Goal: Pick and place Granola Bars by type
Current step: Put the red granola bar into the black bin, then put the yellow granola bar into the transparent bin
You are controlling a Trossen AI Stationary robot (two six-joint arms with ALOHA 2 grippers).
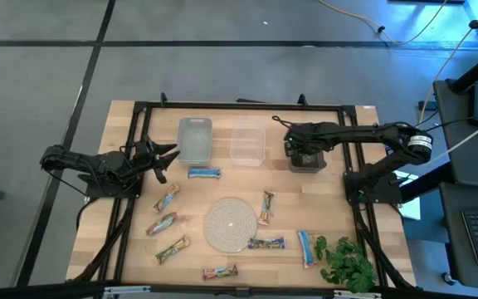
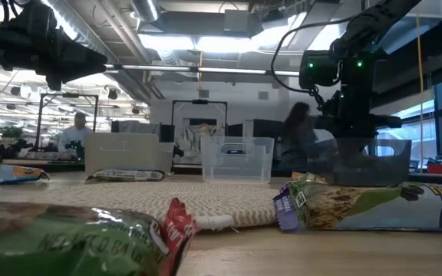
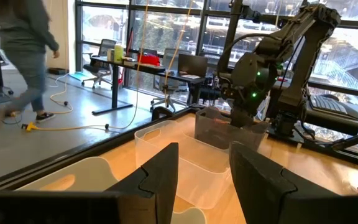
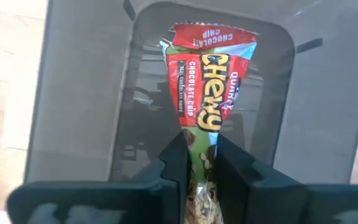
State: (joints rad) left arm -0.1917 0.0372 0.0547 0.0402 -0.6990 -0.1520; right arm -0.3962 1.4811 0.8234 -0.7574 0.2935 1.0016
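Note:
My right gripper [image 4: 201,169] is shut on a red-and-green granola bar [image 4: 207,87] and stands over the dark grey bin [image 1: 307,159] at the table's far right. The bar points down into that bin [image 4: 79,112]. Several other wrapped bars lie flat on the table, among them a blue one [image 1: 204,173], one beside the mat [image 1: 267,208] and one near the front edge [image 1: 221,272]. My left gripper [image 1: 163,156] waits at the table's left, level and open, its fingers [image 3: 161,177] holding nothing. My right gripper pinches the bar between its two fingers, on the narrow side edges of its upper part [image 4: 199,152]. The fingers come steeply from above and lie along the bar. The bar hangs below them, its red crimped end [image 4: 213,34] lowest, inside the bin's walls. Whether that end touches the bin's floor I cannot tell.
A pale grey bin [image 1: 195,139] and a clear bin [image 1: 248,141] stand at the back, left of the dark one. A round woven mat [image 1: 229,224] lies mid-table. A leafy green sprig [image 1: 347,264] lies at the near right corner. People move in the room beyond.

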